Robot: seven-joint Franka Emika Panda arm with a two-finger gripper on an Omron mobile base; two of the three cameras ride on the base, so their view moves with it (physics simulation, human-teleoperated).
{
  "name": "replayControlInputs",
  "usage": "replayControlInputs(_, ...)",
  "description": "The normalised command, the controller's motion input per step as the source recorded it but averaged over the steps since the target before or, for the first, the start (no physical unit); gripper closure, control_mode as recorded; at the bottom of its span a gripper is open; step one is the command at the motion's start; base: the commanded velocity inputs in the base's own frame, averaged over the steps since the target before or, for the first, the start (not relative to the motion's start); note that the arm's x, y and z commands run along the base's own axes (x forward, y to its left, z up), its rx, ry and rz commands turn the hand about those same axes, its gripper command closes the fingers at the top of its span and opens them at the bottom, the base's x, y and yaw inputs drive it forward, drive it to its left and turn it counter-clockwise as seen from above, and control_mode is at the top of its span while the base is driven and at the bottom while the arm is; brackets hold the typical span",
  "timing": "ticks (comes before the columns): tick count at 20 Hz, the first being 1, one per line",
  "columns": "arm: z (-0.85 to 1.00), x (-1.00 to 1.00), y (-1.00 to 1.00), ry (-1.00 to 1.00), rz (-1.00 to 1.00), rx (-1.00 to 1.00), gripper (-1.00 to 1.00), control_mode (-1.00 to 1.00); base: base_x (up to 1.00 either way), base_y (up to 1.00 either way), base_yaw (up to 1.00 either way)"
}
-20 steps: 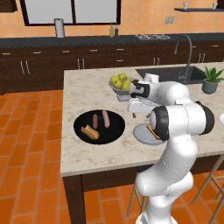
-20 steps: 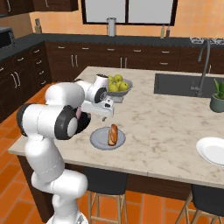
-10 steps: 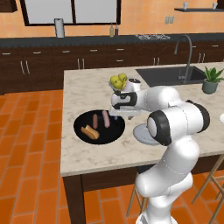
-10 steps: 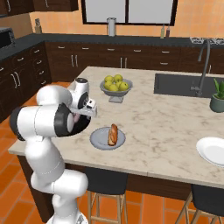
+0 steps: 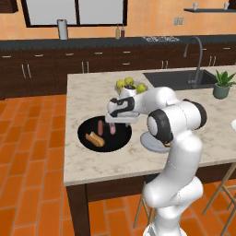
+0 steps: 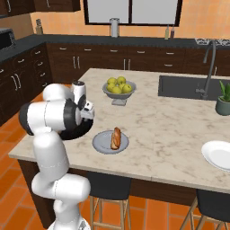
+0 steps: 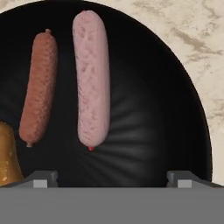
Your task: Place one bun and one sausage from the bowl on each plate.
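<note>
The wide black bowl [image 5: 87, 140] sits near the island's left edge. It holds a bun [image 5: 95, 138], a reddish-brown sausage [image 7: 39, 87] and a pale pink sausage [image 7: 92, 78]. My gripper [image 5: 116, 122] hangs just above the bowl's right half, open, with nothing between its fingertips [image 7: 41, 179]; the pink sausage lies just ahead of it. The pale grey plate [image 6: 99, 144] to the bowl's right carries a bun [image 6: 116, 137]. The white plate [image 6: 211, 155] lies bare at the far right of the counter. My arm hides most of the bowl [image 6: 80, 133] in the right base view.
A grey footed bowl of yellow-green apples [image 6: 117, 87] stands behind the plates on the island. Beyond it are a sink [image 6: 188, 86] with a faucet and a potted plant [image 6: 223, 98]. The counter edge runs close to the black bowl's left side.
The arm has swung left from above the grey plate to above the black bowl. The bun stays on the grey plate. The jaws remain open.
</note>
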Motion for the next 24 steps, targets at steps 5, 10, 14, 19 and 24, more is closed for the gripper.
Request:
replayControlInputs(5,-0.17,0.24,0.26,0.00,0.00,0.00,-1.00,-1.00,0.00,0.00,0.00)
replayControlInputs(10,-0.36,0.21,0.02,0.00,0.00,0.00,-1.00,-1.00,0.00,0.00,0.00)
replayControlInputs(14,-0.34,0.14,0.02,0.00,0.00,0.00,-1.00,-1.00,0.00,0.00,0.00)
replayControlInputs(19,-0.25,0.02,0.10,0.00,0.00,0.00,-1.00,-1.00,0.00,0.00,0.00)
replayControlInputs(24,-0.16,0.00,0.09,0.00,0.00,0.00,1.00,-1.00,0.00,0.00,0.00)
